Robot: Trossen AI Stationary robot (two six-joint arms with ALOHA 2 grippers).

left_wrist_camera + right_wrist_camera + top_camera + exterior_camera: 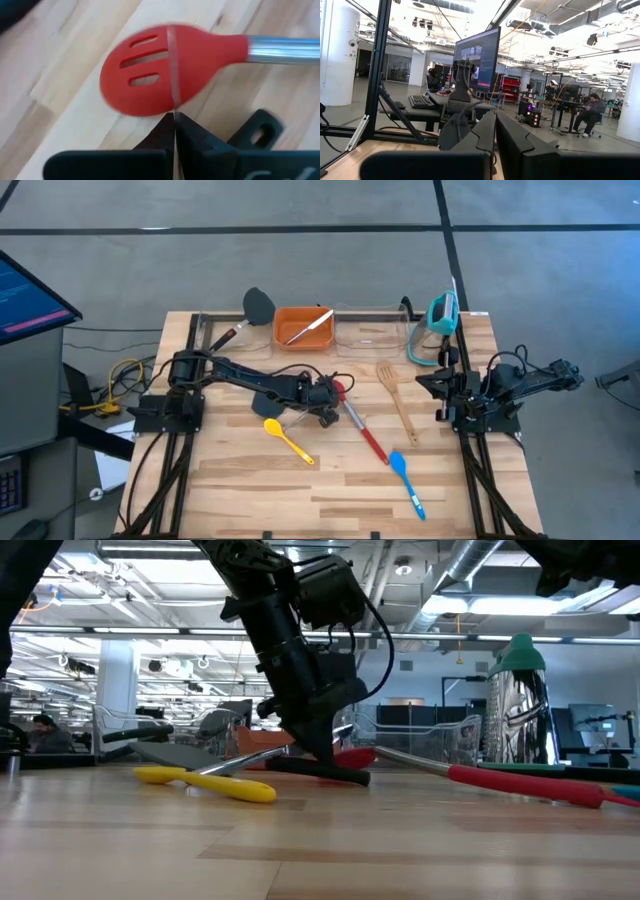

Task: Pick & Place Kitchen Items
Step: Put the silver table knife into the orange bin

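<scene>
Red slotted spoon (165,70) lies flat on the wooden table (330,490) near its centre, silicone head toward the left arm, metal shaft and red grip running off toward the near right. Left gripper (327,402) is down at the head end; in the left wrist view its two dark fingers (200,137) meet pressed together with nothing between them, tips just short of the head's edge, so it is clenched on nothing. Low view shows the fingertips touching the tabletop beside the head. Risk, as I judge it: with the fingers closed and already at board level, any forward move would shove the spoon and spin it about its long handle instead of gripping it; the jaws need to part and straddle the head or shaft first. Head is wide and flat, so a pinch there may slip; the round shaft could roll out. Tips may also scrape or jam on the wood. Yellow spoon (287,440) lies just beside the gripper on its near-left, and could be knocked. Blue spoon (407,484), wooden fork (397,400) and orange bin (304,328) sit well apart. Right gripper (495,145) waits folded at the table's right edge, fingers closed together, holding nothing.
</scene>
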